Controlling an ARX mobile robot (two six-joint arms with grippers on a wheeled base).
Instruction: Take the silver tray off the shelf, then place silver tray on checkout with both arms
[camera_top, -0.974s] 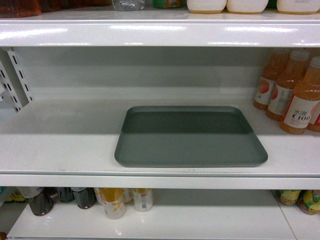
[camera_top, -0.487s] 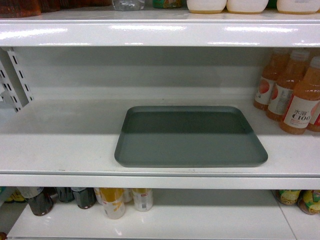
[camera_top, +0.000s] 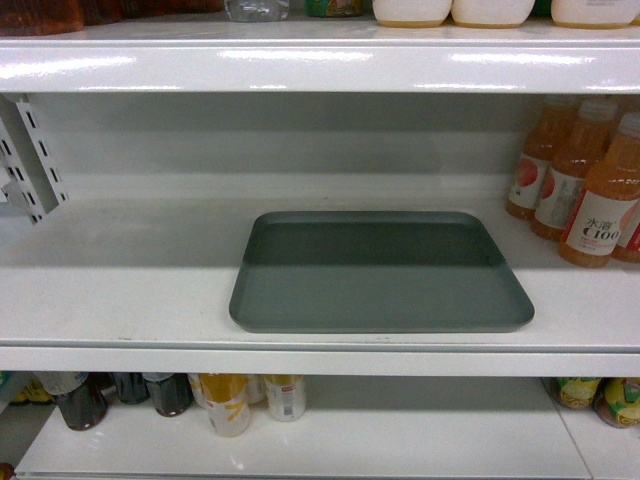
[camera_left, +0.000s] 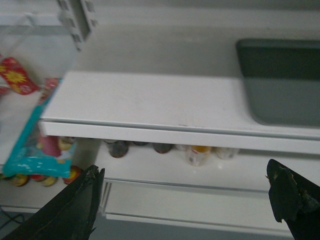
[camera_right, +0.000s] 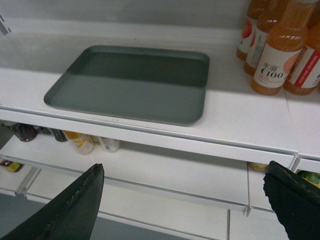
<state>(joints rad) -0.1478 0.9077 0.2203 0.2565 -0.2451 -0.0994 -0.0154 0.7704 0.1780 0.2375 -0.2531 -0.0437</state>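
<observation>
- While both claws hang short of the shelf, neither has hold of anything: the left gripper (camera_left: 185, 200) stands spread wide, its two dark fingers at the bottom corners of its wrist view, and the right gripper (camera_right: 182, 200) is spread just as wide in its own view.
- Neither arm shows in the head view.
- Beyond the claws, the silver tray (camera_top: 380, 272) lies flat on the middle shelf (camera_top: 120, 290), near the front lip, its back half in shadow.
- It sits at the right edge of the left wrist view and up and to the left in the right wrist view.
- The checkout is not in any view.
- The step in hand looks like the approach, with the lift not yet begun.
- To do it well, I judge each claw should come in level with the low rim, the left at the tray's left edge and the right at its right edge.
- Both should close together, so the tray rises flat rather than tipping.
- The right claw should mind the orange juice bottles (camera_top: 590, 185) standing near the tray's right side.
- As for containers, the tray holds nothing.
- Bottles and cans (camera_top: 230, 400) stand on the shelf board below; their contents are too dim to tell.
</observation>
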